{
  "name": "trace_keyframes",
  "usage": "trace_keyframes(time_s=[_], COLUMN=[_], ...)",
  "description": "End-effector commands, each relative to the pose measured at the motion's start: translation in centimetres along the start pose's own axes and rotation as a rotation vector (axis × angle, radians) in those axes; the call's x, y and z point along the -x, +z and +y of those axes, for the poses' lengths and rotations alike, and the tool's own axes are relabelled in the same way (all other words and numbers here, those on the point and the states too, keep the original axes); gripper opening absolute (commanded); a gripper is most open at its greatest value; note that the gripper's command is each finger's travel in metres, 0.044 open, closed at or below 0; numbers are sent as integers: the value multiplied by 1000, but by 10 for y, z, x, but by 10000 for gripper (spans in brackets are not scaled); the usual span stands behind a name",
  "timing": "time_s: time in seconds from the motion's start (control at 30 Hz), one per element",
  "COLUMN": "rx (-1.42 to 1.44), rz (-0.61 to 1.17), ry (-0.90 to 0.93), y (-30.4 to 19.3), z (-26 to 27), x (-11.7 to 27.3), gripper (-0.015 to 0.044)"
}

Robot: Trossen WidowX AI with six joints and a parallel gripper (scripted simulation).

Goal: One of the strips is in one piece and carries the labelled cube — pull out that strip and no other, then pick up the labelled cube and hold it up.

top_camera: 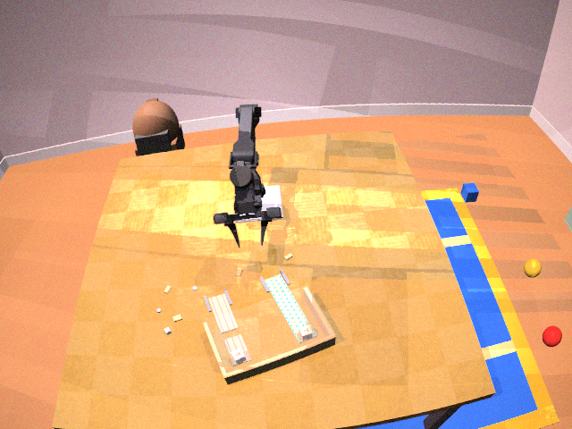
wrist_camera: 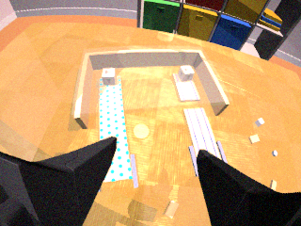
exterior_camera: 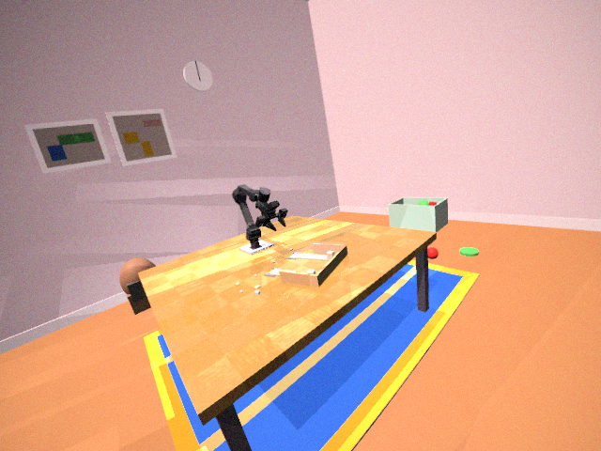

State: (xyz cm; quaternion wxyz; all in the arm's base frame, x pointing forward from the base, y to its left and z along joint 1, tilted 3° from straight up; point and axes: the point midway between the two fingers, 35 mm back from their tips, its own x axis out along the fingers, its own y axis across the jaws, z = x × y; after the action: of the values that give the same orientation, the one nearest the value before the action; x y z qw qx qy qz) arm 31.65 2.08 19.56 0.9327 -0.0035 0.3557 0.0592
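Observation:
A white strip with turquoise dots runs unbroken into the three-sided tray; a pale cube stands on its far end. A striped strip is in two parts: a gap separates it from a short far piece, which carries another pale cube. Each near end lies between two thin rails. The cubes' labels are too small to read. My gripper is open and empty, in the air on the arm-base side of the strips.
The tray has low walls on three sides, with its open side toward the arm. Small pale blocks and bits lie beside the striped strip. Another small block lies near the dotted strip's near end.

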Motion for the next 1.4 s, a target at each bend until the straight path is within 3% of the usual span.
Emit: trace_keyframes(time_s=[0.0,0.27,0.3,0.47,1.37], rx=[52,202,222,295,295], rz=[150,570,622,803,803], ry=[28,102,112,145,146], y=[-3,-26,-30,-45,-71], z=[10,39,43,56,57], x=[-19,-64,-69,-85,-112], gripper=[216,6,0,0,0])
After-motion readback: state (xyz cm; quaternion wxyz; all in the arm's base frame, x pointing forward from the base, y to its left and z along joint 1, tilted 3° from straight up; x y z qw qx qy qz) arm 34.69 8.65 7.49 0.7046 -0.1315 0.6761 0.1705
